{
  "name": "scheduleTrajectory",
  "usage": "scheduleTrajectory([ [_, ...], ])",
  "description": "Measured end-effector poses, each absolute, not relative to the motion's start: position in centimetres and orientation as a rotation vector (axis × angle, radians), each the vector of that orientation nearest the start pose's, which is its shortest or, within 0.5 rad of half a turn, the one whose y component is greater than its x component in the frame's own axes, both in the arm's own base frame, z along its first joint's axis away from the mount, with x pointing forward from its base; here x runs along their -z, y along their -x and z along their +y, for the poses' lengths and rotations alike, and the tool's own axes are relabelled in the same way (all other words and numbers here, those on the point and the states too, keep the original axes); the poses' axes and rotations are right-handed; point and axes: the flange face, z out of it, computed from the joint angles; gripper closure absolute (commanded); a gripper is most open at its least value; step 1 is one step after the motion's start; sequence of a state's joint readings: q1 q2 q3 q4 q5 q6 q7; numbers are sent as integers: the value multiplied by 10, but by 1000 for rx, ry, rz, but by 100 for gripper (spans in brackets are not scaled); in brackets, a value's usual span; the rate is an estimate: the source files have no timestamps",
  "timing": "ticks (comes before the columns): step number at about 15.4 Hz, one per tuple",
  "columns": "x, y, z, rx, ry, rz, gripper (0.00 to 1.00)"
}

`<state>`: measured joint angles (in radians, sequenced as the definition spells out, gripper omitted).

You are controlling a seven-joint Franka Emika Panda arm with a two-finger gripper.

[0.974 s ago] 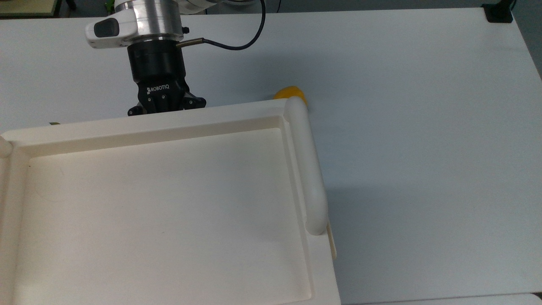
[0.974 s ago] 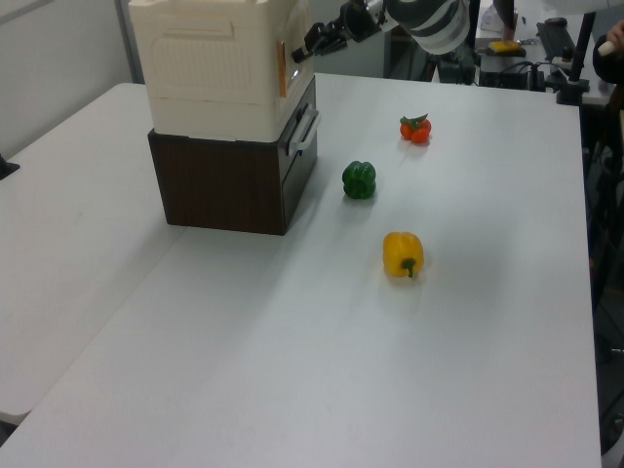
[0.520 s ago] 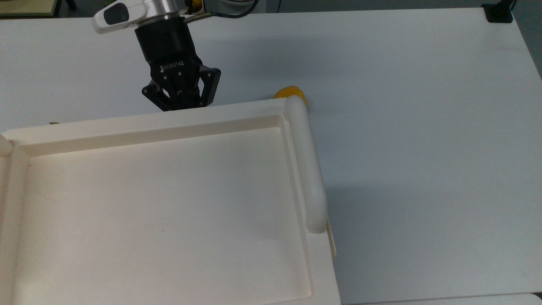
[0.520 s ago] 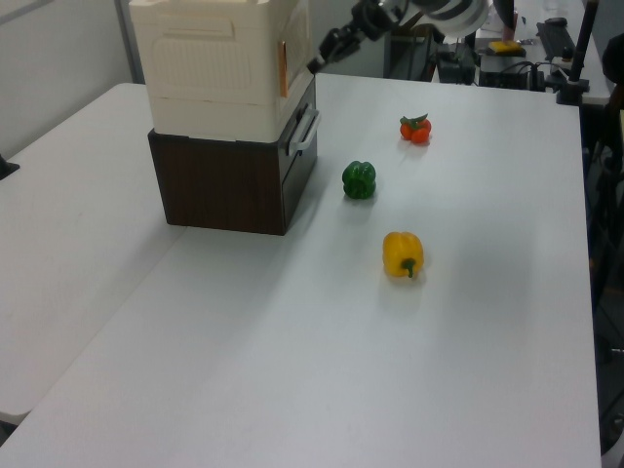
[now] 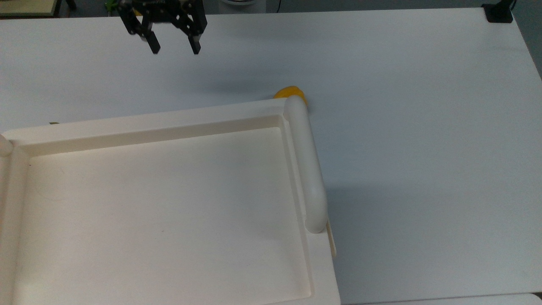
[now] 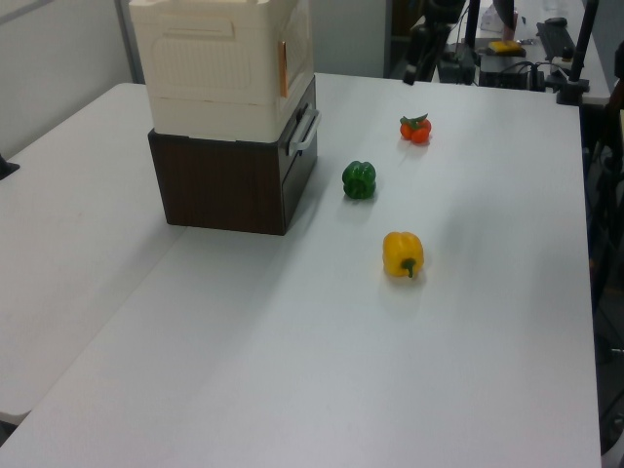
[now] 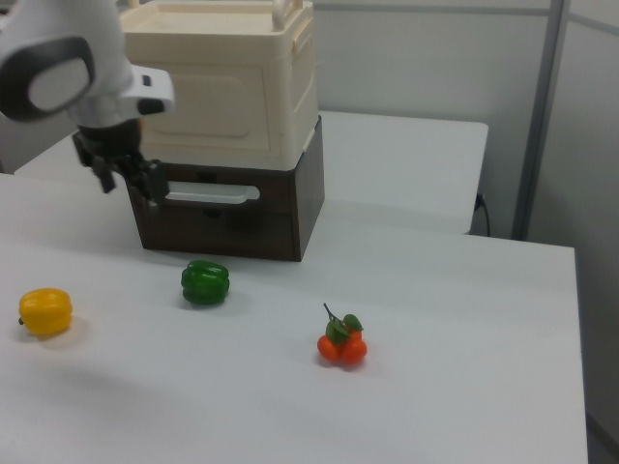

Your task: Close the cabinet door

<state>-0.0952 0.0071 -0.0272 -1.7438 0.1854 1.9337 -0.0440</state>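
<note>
The cabinet point(image 5: 148, 127) is a cream-white box with a recessed top and a thick rounded bar point(image 5: 305, 165) along the top view's right edge. In the left view the cabinet point(image 6: 210, 58) stands on a dark brown base. The cabinet door point(image 7: 208, 101) is the cream front panel, lying flush with the cabinet point(image 7: 290, 77) in the right view. My gripper point(image 5: 175, 47) hangs open over bare table beyond the cabinet's front edge, apart from it, with nothing between its fingers. In the right view my gripper point(image 7: 126, 186) is just left of the door, in front of the base.
The brown base has a drawer with a pale handle point(image 7: 213, 194). A yellow pepper point(image 6: 403, 253), a green pepper point(image 6: 359, 179) and a bunch of tomatoes point(image 6: 415, 128) lie on the white table point(image 6: 292, 341). The yellow pepper point(image 5: 290, 92) peeks out beside the bar's end.
My gripper has drawn back from the cabinet's front face toward the top view's top edge, and its spread fingers now show fully. The cabinet has not moved.
</note>
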Motion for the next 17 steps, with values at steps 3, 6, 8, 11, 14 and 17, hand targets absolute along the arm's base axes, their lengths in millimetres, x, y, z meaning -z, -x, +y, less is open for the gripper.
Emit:
scheduleTrajectory([
  [3,-602,-551,-51,157,2991,216,0],
  [6,-634,-527,-44,69,3018,182,0],
  [8,-648,-519,-30,39,3057,176,0],
  [11,-651,-521,7,36,3078,166,0],
  [14,-642,-533,49,106,3098,87,0],
  [17,-630,-546,55,150,3097,41,0],
])
